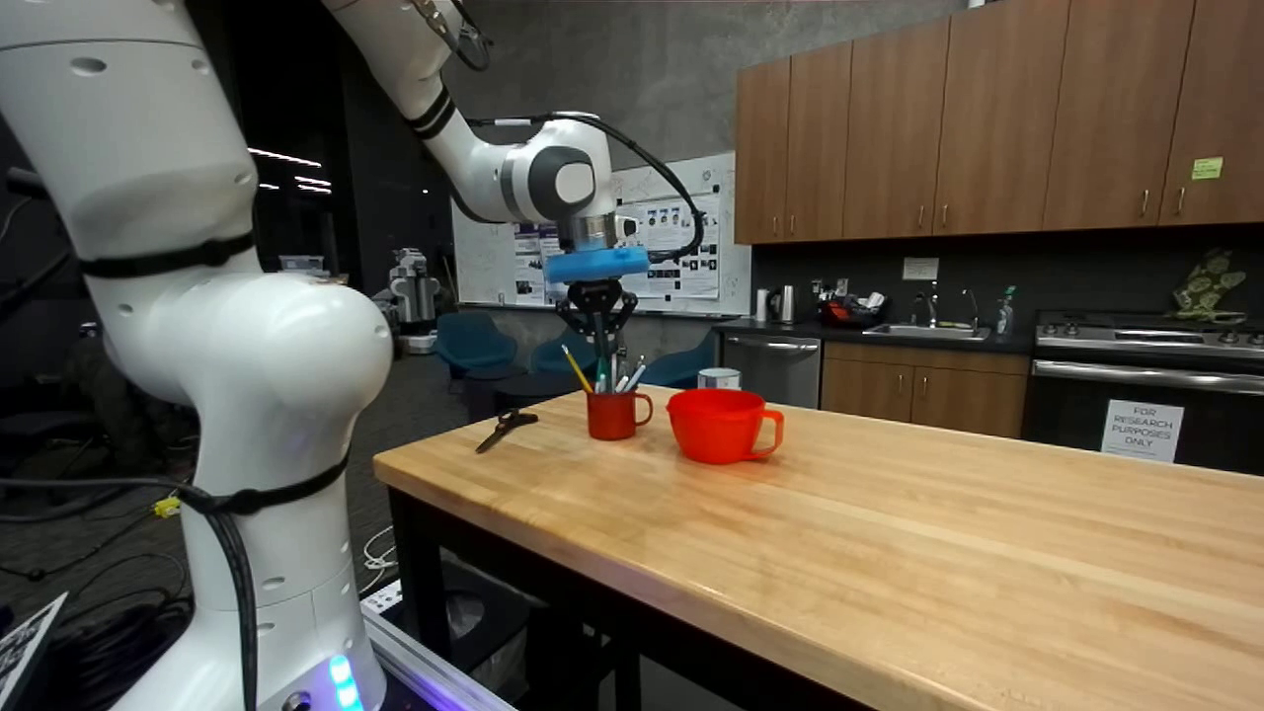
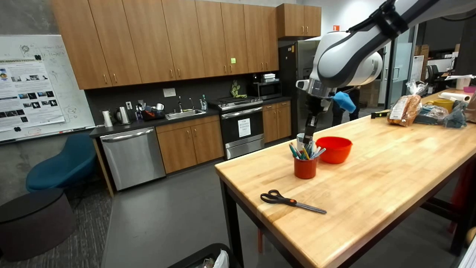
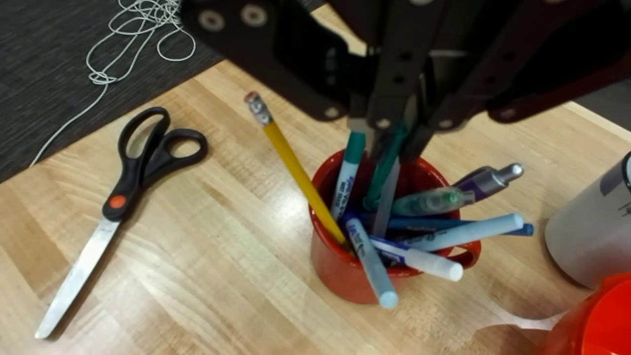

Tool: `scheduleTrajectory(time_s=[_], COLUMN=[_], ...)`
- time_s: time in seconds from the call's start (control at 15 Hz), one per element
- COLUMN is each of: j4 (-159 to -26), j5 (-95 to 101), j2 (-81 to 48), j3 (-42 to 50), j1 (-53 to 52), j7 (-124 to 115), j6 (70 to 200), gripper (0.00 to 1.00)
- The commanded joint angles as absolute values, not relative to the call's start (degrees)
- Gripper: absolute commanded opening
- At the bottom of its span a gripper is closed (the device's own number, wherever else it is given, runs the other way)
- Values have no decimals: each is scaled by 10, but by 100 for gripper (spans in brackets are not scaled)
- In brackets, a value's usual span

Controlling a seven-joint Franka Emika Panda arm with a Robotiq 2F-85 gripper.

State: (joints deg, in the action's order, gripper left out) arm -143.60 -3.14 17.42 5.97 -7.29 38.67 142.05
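My fingers (image 3: 416,140) pinch the green pen (image 3: 383,175); it should feel light, stiff, slick, best held high, above the mug (image 3: 335,272).

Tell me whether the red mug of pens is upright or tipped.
Upright: in both exterior views the red mug rests on its base, mouth up, with pens and a yellow pencil sticking out.

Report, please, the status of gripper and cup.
Gripper shut, apparently on green pen. Pen's lower part inside cup. Other pens crowd around it.
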Motion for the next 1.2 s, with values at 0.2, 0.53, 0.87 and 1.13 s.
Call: scheduleTrajectory(time_s=[0.2,0.53,0.87,1.13], j4=[-1414,-1381,-1358,-1345], j5=[5,3,13,28], j2=[232,268,290,290], j3=[52,61,64,78], j1=[-54,-52,-43,-25], j7=[376,390,383,386], j6=[1341,1251,1210,1225], gripper=[2,2,2,2])
